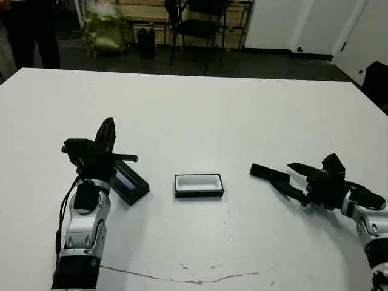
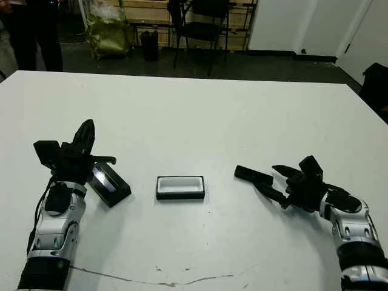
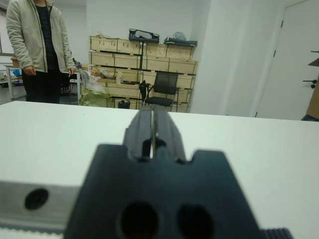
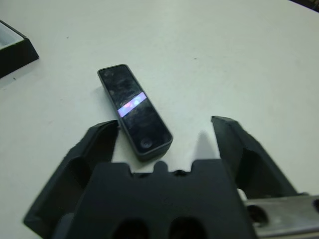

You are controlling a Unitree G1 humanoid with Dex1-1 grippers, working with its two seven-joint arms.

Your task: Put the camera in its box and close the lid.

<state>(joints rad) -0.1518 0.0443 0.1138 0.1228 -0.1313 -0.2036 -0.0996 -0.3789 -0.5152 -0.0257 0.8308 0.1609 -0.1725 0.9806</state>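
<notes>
The camera (image 4: 134,110) is seen lying flat on the white counter (image 1: 200,109), its near end reaching into the gap between the two black fingers of the right gripper (image 4: 164,134). The jaws of that gripper are spread wide apart, one finger (image 4: 97,144) just beside the camera's edge, the other (image 4: 244,149) farther off; no contact with the camera can be made out. A narrow pale band is lit across the camera's face.

The box (image 1: 199,185) is set open on the counter, white lining upward, well beyond the right jaws and between the two grippers.

The lid (image 1: 129,180) is found just beside the left gripper (image 1: 108,134), tilted, a bluish strip showing along it. The left jaws are raised above the counter and pressed together on nothing, as shown in the left wrist view.

A person (image 3: 40,45) is seen standing beyond the counter.
</notes>
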